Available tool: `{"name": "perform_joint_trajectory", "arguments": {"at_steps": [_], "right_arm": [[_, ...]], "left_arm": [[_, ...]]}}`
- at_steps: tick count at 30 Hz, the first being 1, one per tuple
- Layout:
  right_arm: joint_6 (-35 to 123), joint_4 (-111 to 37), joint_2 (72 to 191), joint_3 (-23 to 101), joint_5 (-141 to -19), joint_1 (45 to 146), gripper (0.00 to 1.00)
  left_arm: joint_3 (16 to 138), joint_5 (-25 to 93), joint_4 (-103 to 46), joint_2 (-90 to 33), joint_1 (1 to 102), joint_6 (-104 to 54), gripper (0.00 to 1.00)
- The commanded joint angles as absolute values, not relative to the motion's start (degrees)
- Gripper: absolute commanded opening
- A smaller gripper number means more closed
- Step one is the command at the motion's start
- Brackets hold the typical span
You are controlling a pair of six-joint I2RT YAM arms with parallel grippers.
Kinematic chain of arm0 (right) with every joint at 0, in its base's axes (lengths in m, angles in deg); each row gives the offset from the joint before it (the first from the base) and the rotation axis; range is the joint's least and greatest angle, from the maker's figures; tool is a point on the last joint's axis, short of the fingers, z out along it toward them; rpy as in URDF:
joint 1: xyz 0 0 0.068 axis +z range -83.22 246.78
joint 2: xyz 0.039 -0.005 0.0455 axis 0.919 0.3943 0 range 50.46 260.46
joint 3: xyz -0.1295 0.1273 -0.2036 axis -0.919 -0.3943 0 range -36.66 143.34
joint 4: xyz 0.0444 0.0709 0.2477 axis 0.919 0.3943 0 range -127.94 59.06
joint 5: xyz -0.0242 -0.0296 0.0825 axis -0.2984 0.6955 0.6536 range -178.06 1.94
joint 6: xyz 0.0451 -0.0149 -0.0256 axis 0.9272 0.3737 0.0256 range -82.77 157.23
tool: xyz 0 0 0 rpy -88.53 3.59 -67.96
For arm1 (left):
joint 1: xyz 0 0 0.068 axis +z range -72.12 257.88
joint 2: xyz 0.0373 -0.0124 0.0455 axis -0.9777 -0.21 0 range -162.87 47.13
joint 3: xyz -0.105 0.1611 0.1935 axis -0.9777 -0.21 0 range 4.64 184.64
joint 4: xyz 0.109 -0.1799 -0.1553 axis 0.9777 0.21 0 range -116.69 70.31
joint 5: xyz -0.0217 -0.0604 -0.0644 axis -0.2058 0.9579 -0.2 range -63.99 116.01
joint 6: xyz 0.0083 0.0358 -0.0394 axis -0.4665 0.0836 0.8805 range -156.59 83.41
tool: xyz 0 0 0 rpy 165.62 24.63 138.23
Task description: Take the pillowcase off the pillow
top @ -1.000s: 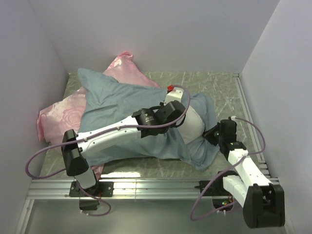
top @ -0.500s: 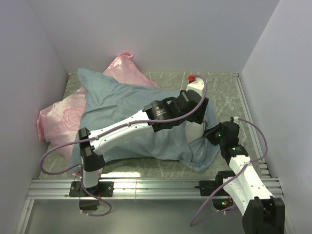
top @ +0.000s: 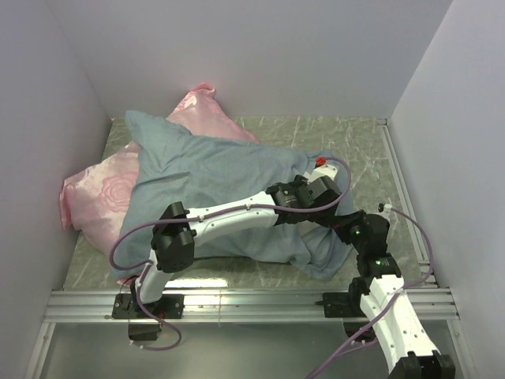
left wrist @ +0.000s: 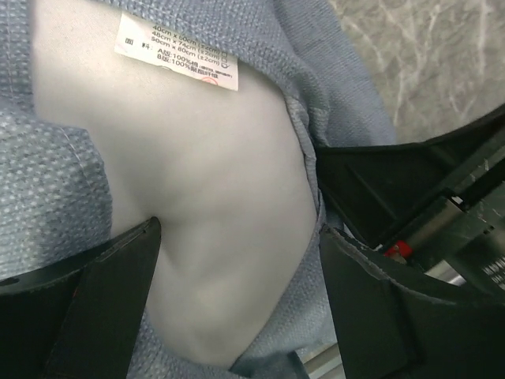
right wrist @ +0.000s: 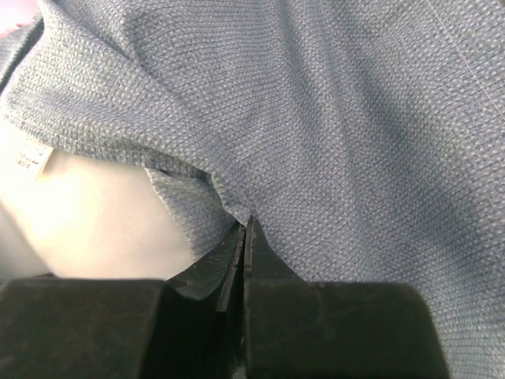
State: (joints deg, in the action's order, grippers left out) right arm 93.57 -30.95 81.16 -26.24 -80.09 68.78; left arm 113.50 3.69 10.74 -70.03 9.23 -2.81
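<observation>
The green marbled worktop [top: 371, 150] is walled on three sides, and most of its middle is covered by the pillowcase [top: 205, 170]. This blue-grey woven cover lies stuffed and rumpled, running from the far left corner down toward the near right. Its left part lies over a shiny pink pillow [top: 99, 185] with a rose pattern, which shows at the left and behind.

The pillow [left wrist: 221, 221] is inside the cover. Only a smooth white bulge of it shows, at the cover's mouth on the near right side, with blue-grey fabric around it.

The left arm reaches across the top of the cover to that mouth. The left end effector [left wrist: 237, 276] stands spread wide just over the bare white patch. One dark finger [left wrist: 110, 276] is at each side and nothing is held between them.

The right end effector [right wrist: 246, 233] is closed tight at the hem of the pillowcase, right beside the exposed white. It seems to have a thin fold of that hem nipped between its tips, though they hide the contact itself.

A small white printed label [left wrist: 177, 52] lies at the edge of the mouth.
</observation>
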Motion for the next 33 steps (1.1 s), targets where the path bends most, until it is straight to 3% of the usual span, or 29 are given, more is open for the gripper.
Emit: {"name": "perform_joint_trajectory", "arguments": {"at_steps": [1, 5, 9, 11, 12, 13, 14, 16, 19, 22, 26, 29, 33], "right_arm": [[95.0, -34.2, 80.7, -26.9, -79.4, 68.9, 0.00], [94.6, -34.7, 80.4, -27.1, -78.9, 68.9, 0.00], [93.9, -35.1, 79.0, -27.3, -78.3, 68.9, 0.00], [93.0, -34.7, 78.8, -26.6, -78.0, 69.0, 0.00], [92.7, -34.1, 78.7, -26.3, -77.9, 68.9, 0.00], [92.3, -33.7, 78.6, -25.9, -77.5, 68.9, 0.00], [91.5, -33.3, 78.5, -24.8, -77.4, 69.0, 0.00], [90.2, -30.6, 77.9, -23.1, -77.6, 69.0, 0.00], [87.4, -28.8, 77.4, -18.1, -75.5, 69.0, 0.06], [84.9, -26.3, 78.8, -13.6, -72.2, 69.0, 0.22], [82.2, -21.9, 77.8, -5.4, -71.0, 69.1, 0.53], [78.8, -18.1, 76.8, -1.2, -70.6, 69.4, 0.67], [74.3, -14.2, 80.0, 2.2, -70.7, 70.4, 0.76]], "left_arm": [[114.4, 2.9, 9.7, -71.5, 9.7, -1.3, 0.88], [115.2, -1.8, 12.5, -75.2, 10.7, -0.3, 0.90], [113.6, 1.4, 9.3, -78.0, 11.7, -0.8, 0.92], [116.3, 1.5, 11.0, -80.2, 12.3, -1.0, 0.87], [118.3, 1.6, 11.9, -82.0, 12.7, -0.8, 0.79], [119.0, 1.9, 12.3, -82.5, 13.5, -0.9, 0.64], [119.2, 2.0, 12.2, -82.4, 14.1, -0.7, 0.22], [120.4, 2.7, 11.8, -81.0, 15.5, -1.3, 0.00], [125.1, 1.1, 13.3, -78.0, 16.8, -2.8, 0.00], [131.1, 0.3, 16.5, -75.8, 18.4, -4.1, 0.00], [133.0, 0.6, 17.8, -73.4, 20.1, -4.9, 0.00], [132.3, 1.8, 17.2, -71.4, 21.8, -4.9, 0.00], [134.1, 3.0, 17.0, -69.9, 22.8, -5.0, 0.00]]}}
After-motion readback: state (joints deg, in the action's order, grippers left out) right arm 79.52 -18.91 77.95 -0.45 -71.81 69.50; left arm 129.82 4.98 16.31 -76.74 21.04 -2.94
